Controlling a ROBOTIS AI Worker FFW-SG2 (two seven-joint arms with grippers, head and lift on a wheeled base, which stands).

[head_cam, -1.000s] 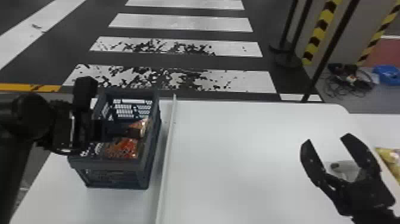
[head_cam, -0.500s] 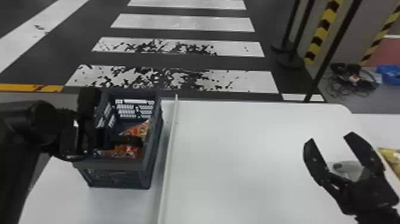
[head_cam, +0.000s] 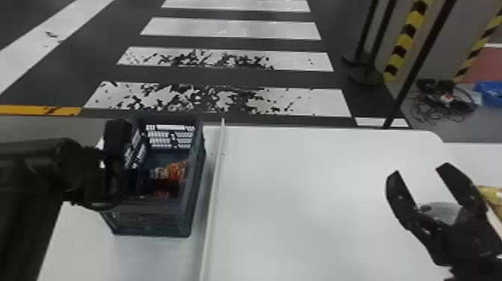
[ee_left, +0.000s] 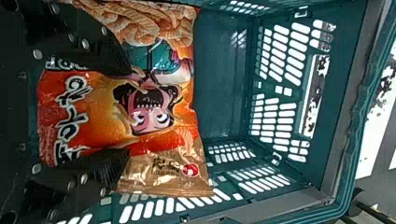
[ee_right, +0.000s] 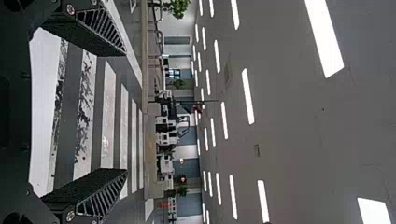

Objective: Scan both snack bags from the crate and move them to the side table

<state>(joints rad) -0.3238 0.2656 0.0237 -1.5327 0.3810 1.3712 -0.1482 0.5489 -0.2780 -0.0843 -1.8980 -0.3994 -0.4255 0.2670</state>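
Left black hand [ee_left: 127, 112] sinks toward orange-and-brown snack bag [ee_left: 173, 135] in blue-green slotted plastic crate [ee_left: 224, 79]

Head view: over the last second the left hand lowers and comes a little nearer inside the crate, which stands at the left of the white, smooth-topped desk [head_cam: 317, 216]. More of its dark shape now sits low over the orange bag, so the work looks to be passing from approach to grasp. The right black hand [head_cam: 420, 170] waits at the right, fingers wide apart. A grey, rounded object [head_cam: 440, 211] shows behind it, possibly the scanner. A yellow package [head_cam: 493, 198] lies at the right edge; whether it is the other snack bag I cannot tell.

Left wrist view: the left hand's fingers are spread over the bag, most of its printed front between them, with no closed hold. Whether they touch it I cannot tell. They probably need to close before the bag can be lifted out for scanning.

Right wrist view: the right hand is open and empty.
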